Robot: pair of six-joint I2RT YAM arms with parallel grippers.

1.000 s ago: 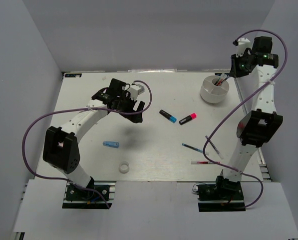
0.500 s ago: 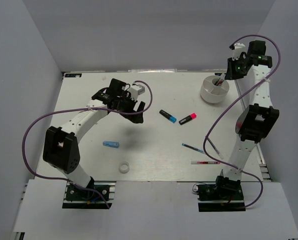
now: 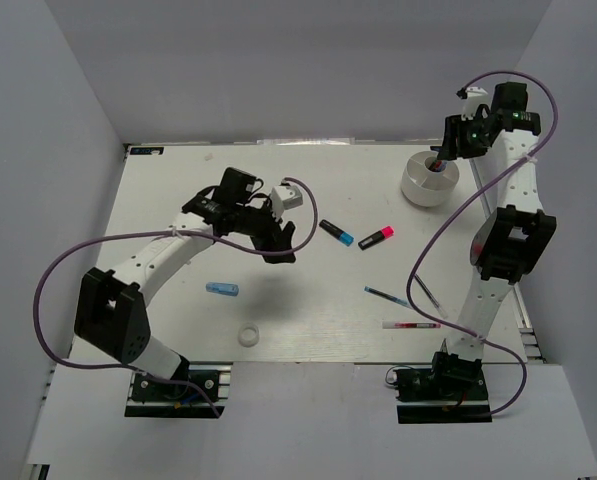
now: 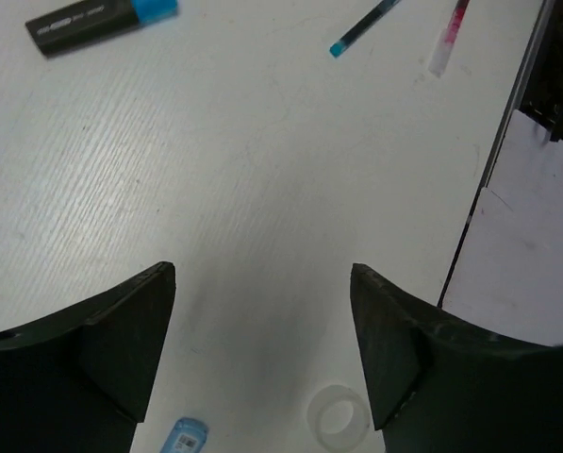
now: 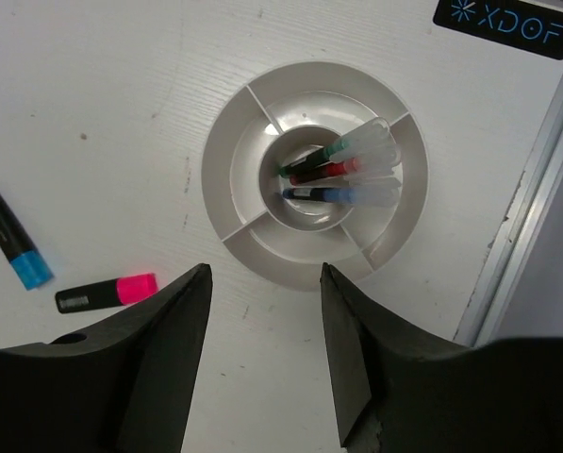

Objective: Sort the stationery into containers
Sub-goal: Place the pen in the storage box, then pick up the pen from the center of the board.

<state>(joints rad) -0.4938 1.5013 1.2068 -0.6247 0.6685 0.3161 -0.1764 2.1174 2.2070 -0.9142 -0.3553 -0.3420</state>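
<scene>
The round white divided dish (image 3: pixel 429 180) (image 5: pixel 234 217) stands at the back right, with three pens (image 5: pixel 342 172) leaning in its centre cup. My right gripper (image 3: pixel 441 158) (image 5: pixel 265 271) hovers over the dish, open and empty. On the table lie the blue-capped marker (image 3: pixel 336 232) (image 4: pixel 102 16), the pink-capped marker (image 3: pixel 376 238) (image 5: pixel 107 292), a blue pen (image 3: pixel 388 295) (image 4: pixel 364 26) and a red pen (image 3: pixel 410 324) (image 4: pixel 449 38). My left gripper (image 3: pixel 278 242) (image 4: pixel 262 274) hangs open above mid-table, left of the markers. The light-blue tube (image 3: pixel 222 289) (image 4: pixel 182 437) and tape ring (image 3: pixel 248 336) (image 4: pixel 338 415) lie nearer the front.
A third thin dark pen (image 3: pixel 425 291) lies close to the right arm's lower link. Grey walls enclose the table on three sides. A metal rail (image 5: pixel 536 179) runs along the table's right edge beside the dish.
My right gripper has opened above the dish and shifted slightly left; a pen now rests in the centre cup. My left arm has swung right and nearer, toward the markers.
</scene>
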